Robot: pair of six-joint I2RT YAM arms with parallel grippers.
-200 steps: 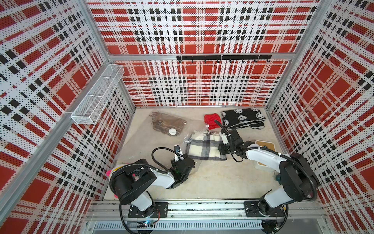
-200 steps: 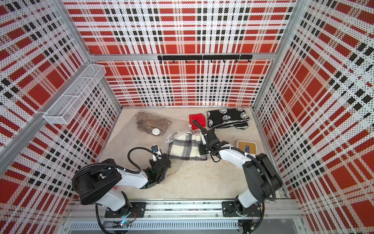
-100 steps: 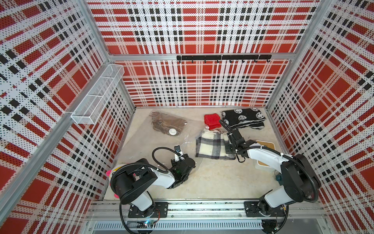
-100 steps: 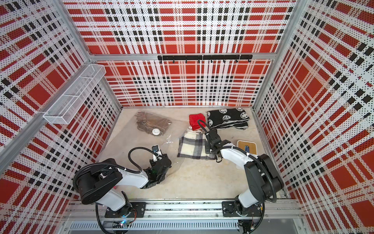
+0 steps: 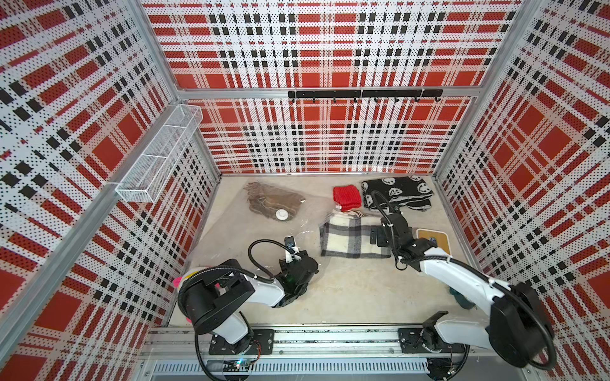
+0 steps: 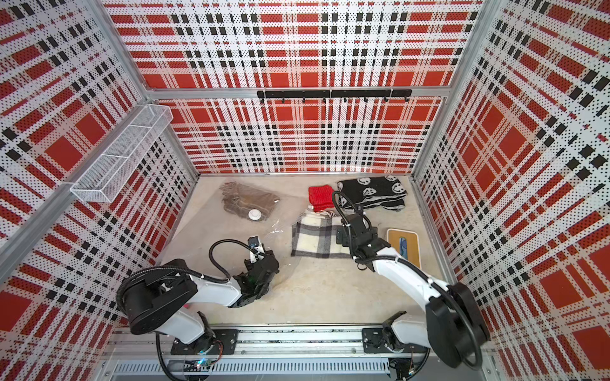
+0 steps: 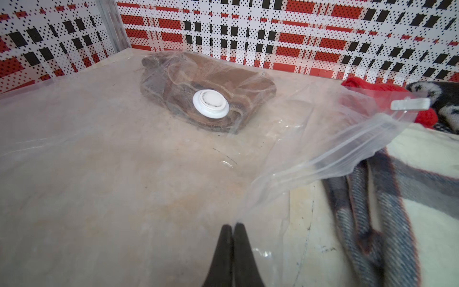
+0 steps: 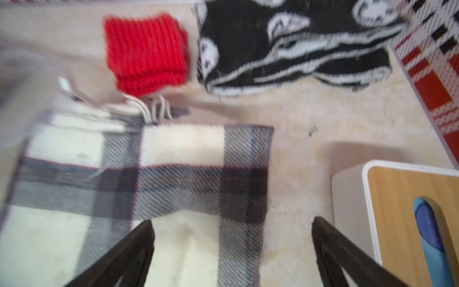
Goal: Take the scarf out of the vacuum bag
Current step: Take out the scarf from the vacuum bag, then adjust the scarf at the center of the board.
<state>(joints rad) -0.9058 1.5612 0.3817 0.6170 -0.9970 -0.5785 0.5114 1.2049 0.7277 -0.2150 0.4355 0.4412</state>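
Note:
The vacuum bag (image 5: 260, 231) lies clear and crinkly on the floor in both top views, its white valve (image 7: 210, 103) over a brown scarf (image 7: 206, 74) still inside. A cream-and-grey plaid scarf (image 5: 353, 237) (image 6: 318, 239) lies flat to the right of the bag's open zip edge (image 7: 347, 154), outside the bag. My left gripper (image 7: 233, 226) is shut, pinching the bag's plastic near its front edge. My right gripper (image 8: 232, 222) stands open over the plaid scarf's right edge, with nothing held between its fingers.
A folded red knit (image 5: 345, 198) and a black-and-white patterned scarf (image 5: 396, 194) lie at the back right. A wood-topped white box (image 5: 432, 240) sits right of the right gripper. A wire basket (image 5: 158, 158) hangs on the left wall, a hook rail (image 5: 363, 94) on the back wall.
The right gripper drew the plaid scarf rightward out of the bag, then opened and let it go. The left gripper stayed shut on the bag in place.

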